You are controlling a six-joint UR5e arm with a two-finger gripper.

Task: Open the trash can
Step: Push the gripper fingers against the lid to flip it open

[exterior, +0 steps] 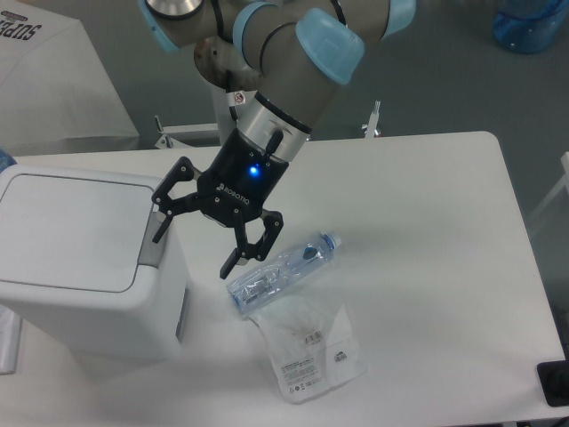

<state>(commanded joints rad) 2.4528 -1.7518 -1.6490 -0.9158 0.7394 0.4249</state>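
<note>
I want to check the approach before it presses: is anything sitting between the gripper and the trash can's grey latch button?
Nothing visible does. The open gripper hangs right beside the trash can, one finger close by the grey latch button. The plastic bottle and the packet lie on the other side, away from the bin.

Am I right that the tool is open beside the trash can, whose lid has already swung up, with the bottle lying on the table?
Not quite: the fixed camera shows the trash can with its lid flat and closed. The rest holds: the tool is open beside it, and the bottle lies on the table.
</note>
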